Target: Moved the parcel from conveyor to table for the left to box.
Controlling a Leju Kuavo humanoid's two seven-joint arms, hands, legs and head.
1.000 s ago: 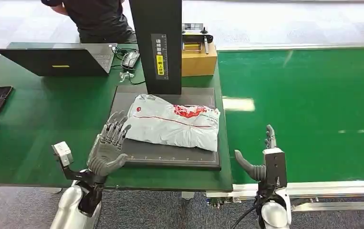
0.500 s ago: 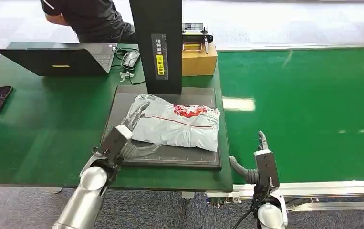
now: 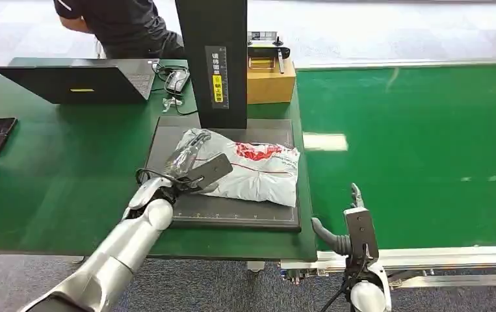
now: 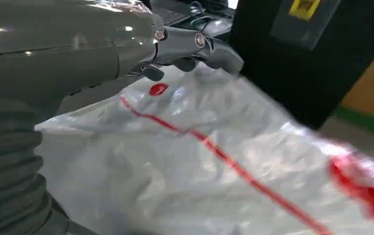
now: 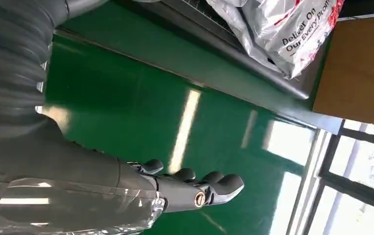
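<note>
On the black mat [image 3: 232, 211] at the table's [image 3: 63, 182] three-o'clock edge lies the parcel [image 3: 258, 170], printed "Deliver On Our Every Promise". The left hand [image 3: 190, 168] rests on its nine-o'clock end, fingers outstretched. The right hand [image 3: 352, 224] hovers, spread, over the conveyor [image 3: 420, 149].

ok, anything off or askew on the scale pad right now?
Nothing damaged or spilled. The crumpled white plastic parcel with red print lies slightly skewed on the dark square pad, its right end reaching that pad's right edge. The left hand is over its left end; the right hand hangs open, apart, over the green conveyor.
</note>
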